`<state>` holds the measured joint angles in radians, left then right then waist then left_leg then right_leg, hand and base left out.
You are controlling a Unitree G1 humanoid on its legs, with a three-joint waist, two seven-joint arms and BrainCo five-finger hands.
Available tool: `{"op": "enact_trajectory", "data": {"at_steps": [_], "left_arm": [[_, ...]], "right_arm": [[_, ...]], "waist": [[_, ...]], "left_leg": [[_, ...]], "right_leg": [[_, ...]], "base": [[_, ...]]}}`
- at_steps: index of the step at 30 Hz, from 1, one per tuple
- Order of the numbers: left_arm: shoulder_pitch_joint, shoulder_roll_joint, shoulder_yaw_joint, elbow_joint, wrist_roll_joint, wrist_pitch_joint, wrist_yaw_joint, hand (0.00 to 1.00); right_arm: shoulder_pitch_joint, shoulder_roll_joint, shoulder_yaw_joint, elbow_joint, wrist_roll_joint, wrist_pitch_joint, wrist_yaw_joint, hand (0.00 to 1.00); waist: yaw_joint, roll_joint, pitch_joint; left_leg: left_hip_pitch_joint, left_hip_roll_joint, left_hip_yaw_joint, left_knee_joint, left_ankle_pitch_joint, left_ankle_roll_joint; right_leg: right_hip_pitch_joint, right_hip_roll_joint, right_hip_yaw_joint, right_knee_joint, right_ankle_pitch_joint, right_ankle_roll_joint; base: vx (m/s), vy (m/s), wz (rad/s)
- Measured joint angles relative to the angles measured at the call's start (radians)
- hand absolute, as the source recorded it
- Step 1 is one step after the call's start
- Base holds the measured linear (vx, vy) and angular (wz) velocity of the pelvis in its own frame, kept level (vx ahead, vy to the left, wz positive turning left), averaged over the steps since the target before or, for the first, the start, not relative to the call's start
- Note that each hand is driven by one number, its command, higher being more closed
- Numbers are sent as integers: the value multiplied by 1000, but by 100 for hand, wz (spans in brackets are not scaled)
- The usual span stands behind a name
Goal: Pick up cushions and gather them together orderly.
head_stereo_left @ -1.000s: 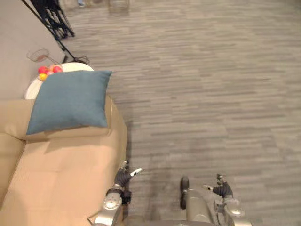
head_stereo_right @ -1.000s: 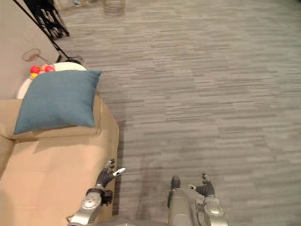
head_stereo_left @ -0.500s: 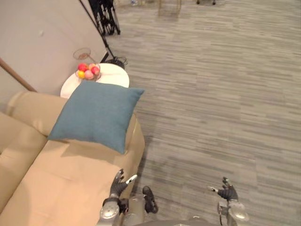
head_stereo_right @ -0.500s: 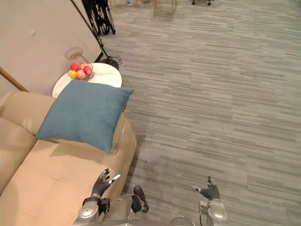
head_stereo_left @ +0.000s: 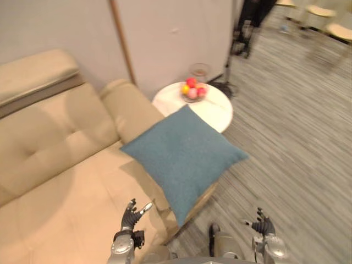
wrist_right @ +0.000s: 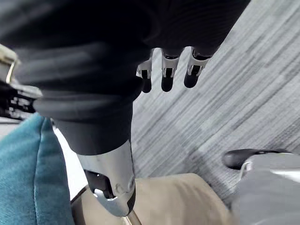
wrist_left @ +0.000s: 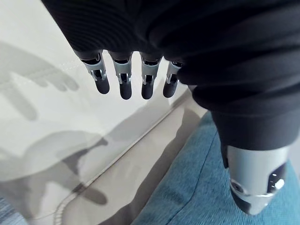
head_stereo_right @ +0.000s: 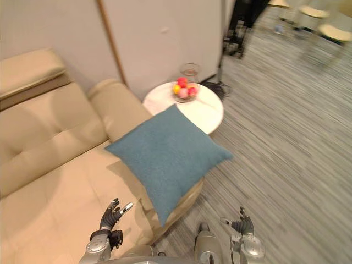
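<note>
While both hands hang empty, the left hand (head_stereo_left: 132,213) spreads its fingers loosely above the front edge of the sofa (head_stereo_left: 60,159) seat. The right hand (head_stereo_left: 264,226), equally relaxed, is off the sofa's end over the grey floor (head_stereo_left: 297,137). The blue cushion (head_stereo_left: 184,157) lies tilted on the sofa's armrest end, one corner overhanging it. The left wrist view brings in the seat seam beside the cushion's edge. The eye views add a round white table (head_stereo_left: 217,110) just past the sofa's arm, bearing a fruit bowl (head_stereo_left: 192,92).
</note>
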<state>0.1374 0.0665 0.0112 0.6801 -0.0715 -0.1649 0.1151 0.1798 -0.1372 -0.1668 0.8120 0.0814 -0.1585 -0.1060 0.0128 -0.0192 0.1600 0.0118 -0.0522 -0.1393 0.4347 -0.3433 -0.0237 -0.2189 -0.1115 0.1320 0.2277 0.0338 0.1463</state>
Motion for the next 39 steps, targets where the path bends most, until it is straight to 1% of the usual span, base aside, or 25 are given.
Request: {"op": "enact_trajectory", "data": {"at_steps": [1,2,3,5,6,7,8,9,10,11,13,14,15,19,20,22,25,28,30,31,32,34,36,37,39], "left_arm": [[-4,-15,2,8,0,0,2,0],[1,-20,-1,2,0,-1,-1,0],[-1,-36,-2,1,0,-2,-1,0],[-8,-47,-4,1,-1,-2,-1,0],[-9,-48,-7,-2,-2,-2,-1,0],[-7,-48,-11,-4,-6,-6,-1,0],[-7,-47,-11,-4,-8,-8,-1,0],[-7,-45,-14,-5,-9,-8,-1,0],[-6,-38,-19,-5,-10,-8,-1,0],[3,-27,-21,-5,-10,-8,-1,0],[16,-2,-21,-5,-9,-8,-1,0],[20,22,-24,-5,-9,-7,-1,0],[16,37,-30,-9,-8,-7,-2,0],[16,63,-31,-54,2,-8,-5,0],[15,73,-33,-69,5,-8,-6,0],[11,86,-49,-84,5,-8,-8,0],[-29,98,-77,-93,5,-8,-10,0],[-115,103,-128,-94,4,-9,-9,0],[-201,101,-173,-94,-2,-10,-7,0],[-268,99,-200,-94,-10,-14,-5,0],[-342,89,-227,-93,-21,-19,-3,0],[-432,65,-248,-75,-37,-19,1,0],[-529,34,-252,-26,-67,-20,34,0],[-572,29,-254,-1,-77,-20,50,100],[-638,27,-256,34,-96,-20,74,100]], "right_arm": [[15,1,-25,-2,8,5,-1,0],[18,7,-39,-12,10,5,-2,0],[17,13,-55,-35,30,3,-4,0],[15,17,-74,-52,39,-14,-4,0],[15,17,-81,-52,44,-15,-5,0],[15,22,-109,-50,48,-17,-8,0],[15,23,-124,-44,55,-20,-10,0],[15,24,-133,-40,58,-21,-11,0],[15,26,-143,-33,66,-20,-15,0],[17,31,-156,-19,66,-20,-23,0],[24,31,-156,-17,66,-18,-23,0],[30,31,-170,-26,62,-15,-24,0],[42,30,-187,-49,45,-10,-26,0],[73,-17,-214,-188,-16,-8,-26,0],[60,-53,-220,-231,-35,-8,-26,0],[38,-88,-220,-261,-51,-9,-26,0],[-45,-149,-206,-281,-55,-9,-26,0],[-158,-213,-127,-280,-55,-10,-26,0],[-258,-248,-42,-266,-53,-10,-25,0],[-337,-264,23,-240,-53,-11,-25,0],[-424,-266,84,-207,-52,-11,-24,0],[-523,-263,148,-171,-52,-11,-25,0],[-630,-257,207,-123,-52,-10,-33,0],[-680,-243,215,-94,-50,-10,-49,100],[-746,-222,220,-48,-49,-10,-72,100]], "waist": [[4,18,-1],[4,28,-7],[1,36,-10],[3,39,-11],[3,38,-10],[2,37,-11],[2,33,-11],[2,29,-11],[1,32,-15],[1,23,-21],[4,12,-29],[1,1,-37],[-1,-3,-40],[-7,-1,-46],[-27,0,-47],[-35,3,-49],[-36,6,-48],[-47,21,-31],[-51,28,10],[-50,31,31],[-49,34,49],[-46,37,90],[-39,48,128],[-35,50,149],[-34,50,173]], "left_leg": [[1,38,-5,10,-1,-15],[-1,54,3,8,6,-29],[-1,90,22,-14,18,-49],[-7,138,83,-51,44,-73],[-8,151,112,-57,49,-72],[-7,177,194,-73,62,-61],[-10,192,268,-89,71,-50],[-15,199,308,-98,75,-43],[-16,210,368,-111,81,-33],[-20,211,419,-127,93,-26],[-26,201,427,-151,108,-25],[-26,187,434,-181,128,-22],[-24,178,438,-199,141,-22],[-6,156,446,-264,176,-20],[0,153,448,-287,187,-21],[1,152,452,-299,193,-26],[-7,154,472,-330,207,-32],[-55,153,471,-329,226,-31],[-94,155,467,-303,227,-30],[-136,155,460,-280,227,-30],[-182,155,453,-258,230,-27],[-211,156,446,-246,237,-26],[-249,158,441,-231,240,-24],[-266,160,441,-222,240,-24],[-297,161,439,-206,240,-24]], "right_leg": [[9,9,-71,48,-32,-22],[17,7,-101,54,-50,-37],[29,8,-167,62,-71,-55],[57,8,-245,52,-82,-71],[69,8,-261,45,-83,-72],[98,7,-297,23,-85,-76],[115,2,-316,4,-85,-77],[119,-1,-323,-7,-84,-78],[125,-6,-336,-20,-79,-77],[127,-12,-339,-41,-68,-72],[128,-9,-325,-85,-35,-69],[129,-10,-317,-122,-10,-69],[129,-9,-314,-137,2,-67],[126,-10,-295,-166,23,-71],[125,-11,-294,-170,24,-72],[123,-7,-292,-180,27,-74],[88,3,-271,-180,37,-83],[36,2,-272,-170,44,-90],[3,0,-271,-148,48,-93],[-33,-2,-271,-133,52,-98],[-72,-3,-274,-122,56,-103],[-96,-5,-277,-114,59,-108],[-127,-11,-281,-105,65,-112],[-140,-11,-280,-105,71,-115],[-163,-11,-280,-104,79,-116]], "base": [[207,-309,145],[287,-411,137],[216,-307,117],[132,-265,112],[44,-200,100],[-1,-138,80],[-23,-106,72],[-71,-45,48],[-96,2,36],[-102,17,24],[-79,35,-6],[-64,34,-15],[-45,14,-8],[-30,-5,-6],[0,0,0],[-11,-14,-6],[-22,-31,-18],[-19,-31,-1],[-65,-21,7],[-119,-24,14],[-95,-29,17],[-83,-32,14],[-114,-25,9],[-99,-8,2],[-84,-13,1]]}}
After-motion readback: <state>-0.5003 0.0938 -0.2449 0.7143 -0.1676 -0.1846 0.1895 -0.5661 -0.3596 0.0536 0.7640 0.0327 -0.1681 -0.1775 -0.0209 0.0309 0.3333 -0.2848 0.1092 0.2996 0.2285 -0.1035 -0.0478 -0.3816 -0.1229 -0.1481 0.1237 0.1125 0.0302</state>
